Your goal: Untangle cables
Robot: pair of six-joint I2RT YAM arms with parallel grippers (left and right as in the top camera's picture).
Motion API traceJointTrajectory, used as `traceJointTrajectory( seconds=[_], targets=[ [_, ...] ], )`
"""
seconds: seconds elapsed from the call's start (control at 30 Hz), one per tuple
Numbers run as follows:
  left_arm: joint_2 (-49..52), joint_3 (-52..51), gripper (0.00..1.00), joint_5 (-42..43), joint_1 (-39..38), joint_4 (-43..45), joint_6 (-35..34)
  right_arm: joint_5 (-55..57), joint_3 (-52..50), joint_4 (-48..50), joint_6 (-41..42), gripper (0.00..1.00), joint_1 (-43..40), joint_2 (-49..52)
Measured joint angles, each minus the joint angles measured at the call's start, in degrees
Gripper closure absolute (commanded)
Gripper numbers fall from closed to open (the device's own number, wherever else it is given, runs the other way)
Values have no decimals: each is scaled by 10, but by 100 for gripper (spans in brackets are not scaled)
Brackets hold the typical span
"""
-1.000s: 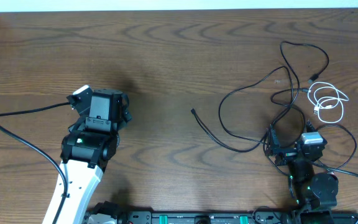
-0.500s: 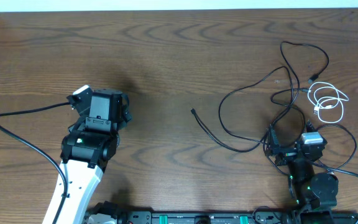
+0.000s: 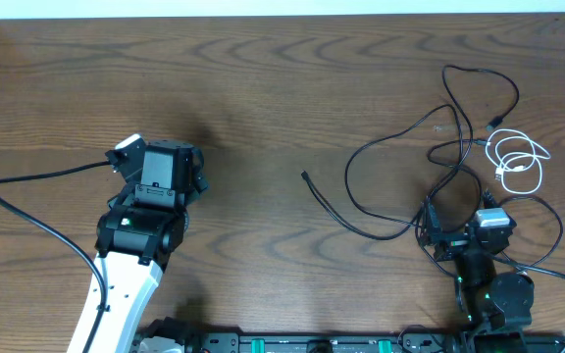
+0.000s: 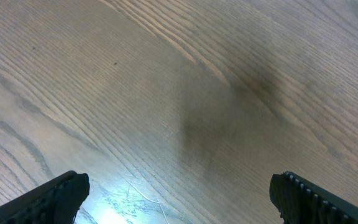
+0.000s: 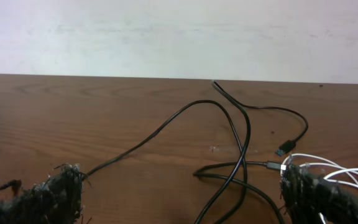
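The cables lie at the right of the wooden table. Long black cables loop and cross each other, one plug end reaching toward the middle. A short white cable lies coiled at the far right, touching the black loops. My right gripper is open over the lower part of the tangle; in the right wrist view its fingers stand wide apart with crossed black cables between them and the white cable by the right finger. My left gripper is open over bare wood at the left.
A thick black cord runs from the left arm across the table's left side. Another thick cord curves round the right arm base. The table's far edge meets a white wall.
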Motion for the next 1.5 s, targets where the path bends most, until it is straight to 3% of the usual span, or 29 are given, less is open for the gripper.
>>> traceJointTrajectory(
  seconds=[0.73,0.97,1.5],
  targets=[
    [-41,-24,2,0,0,2,0,0,0,0,0,1,0,0],
    [-160,-120,2,0,0,89,0,0,0,0,0,1,0,1],
    [-454,-314,2,0,0,176,0,0,0,0,0,1,0,1]
  ],
)
